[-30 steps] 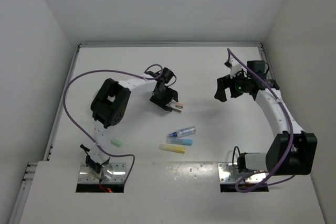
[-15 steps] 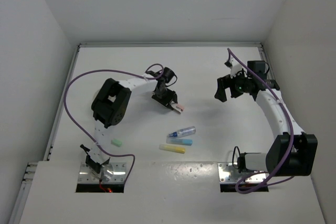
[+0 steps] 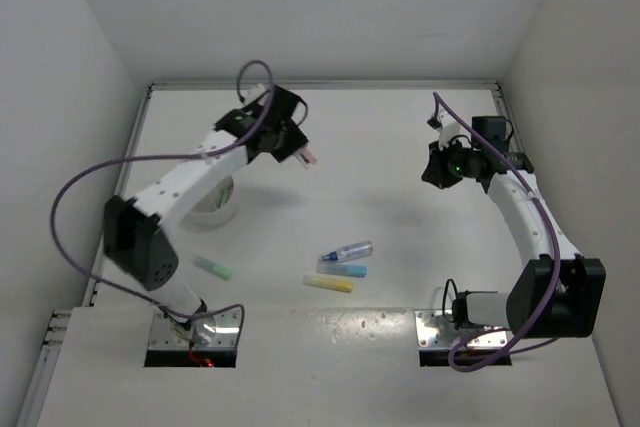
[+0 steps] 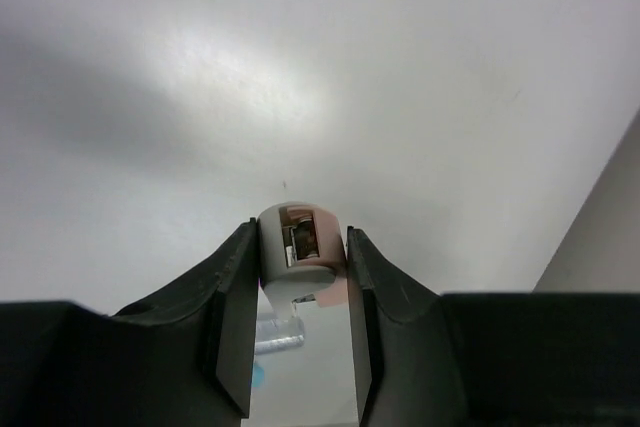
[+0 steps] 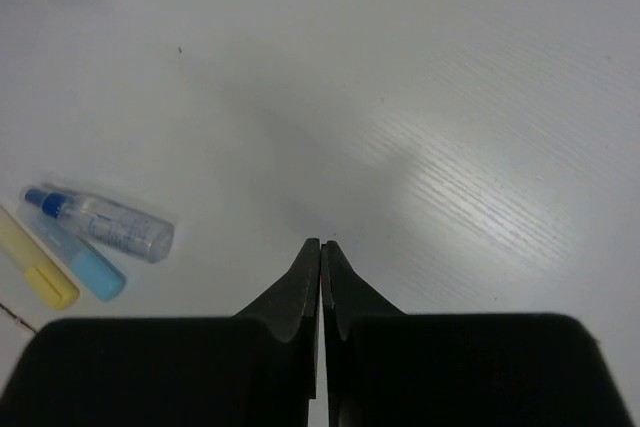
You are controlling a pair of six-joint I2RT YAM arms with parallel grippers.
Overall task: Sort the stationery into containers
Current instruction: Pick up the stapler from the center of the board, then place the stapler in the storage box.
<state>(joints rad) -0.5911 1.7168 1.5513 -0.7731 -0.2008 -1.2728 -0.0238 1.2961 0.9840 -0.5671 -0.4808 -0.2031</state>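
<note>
My left gripper (image 3: 299, 150) is raised over the table just left of its middle and shut on a small grey and pink stationery piece (image 3: 310, 159). In the left wrist view that piece (image 4: 300, 247) sits squeezed between the fingertips of the left gripper (image 4: 300, 239). The white round container (image 3: 217, 209) lies partly hidden under the left arm. A clear blue-capped tube (image 3: 350, 251), a light blue marker (image 3: 346, 270) and a yellow marker (image 3: 328, 284) lie together mid-table. A green marker (image 3: 212, 267) lies at the near left. My right gripper (image 3: 436, 173) (image 5: 321, 244) is shut on nothing, above bare table.
The right wrist view shows the tube (image 5: 102, 222), the light blue marker (image 5: 86, 265) and the yellow marker (image 5: 38, 274) at its left edge. White walls enclose the table at the back and on both sides. Purple cables loop off both arms.
The left arm has swung from the table's middle toward the back left, carrying the grey and pink piece and uncovering the container. The right gripper has gone from open to shut.
</note>
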